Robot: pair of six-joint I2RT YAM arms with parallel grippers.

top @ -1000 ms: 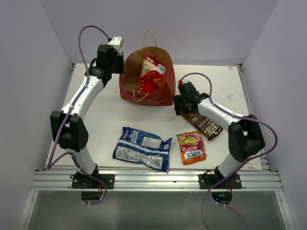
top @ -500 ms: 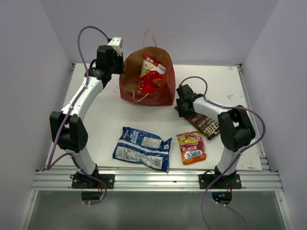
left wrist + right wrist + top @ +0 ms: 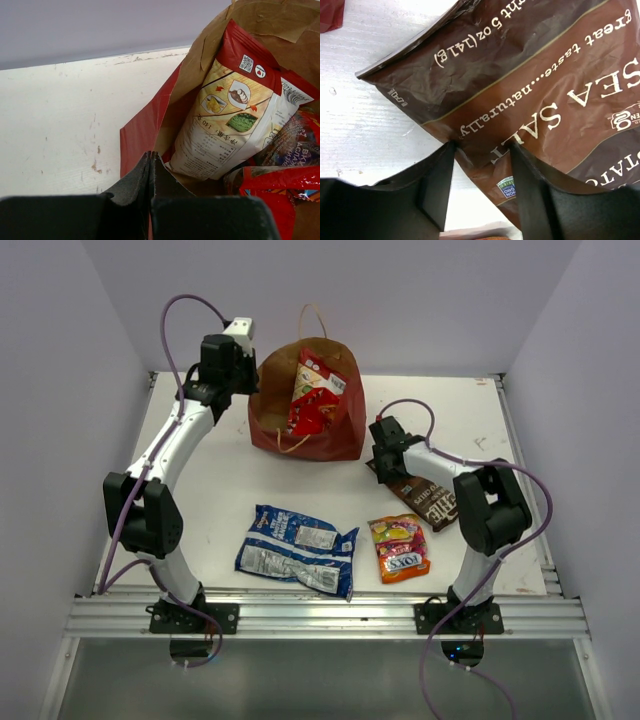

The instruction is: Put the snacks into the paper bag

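The left gripper [image 3: 151, 161] pinches the left rim of the paper bag [image 3: 335, 440] with its jaws fully closed, while just right of that bag the right gripper [image 3: 481, 146] stands half open, fingers straddling the brown chip bag [image 3: 520, 75].

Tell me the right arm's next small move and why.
Probably close the right gripper: its fingers are down at an edge of the crinkly brown chip bag, which lies flat on the white table, and the jaws stand apart, not yet pinching it.
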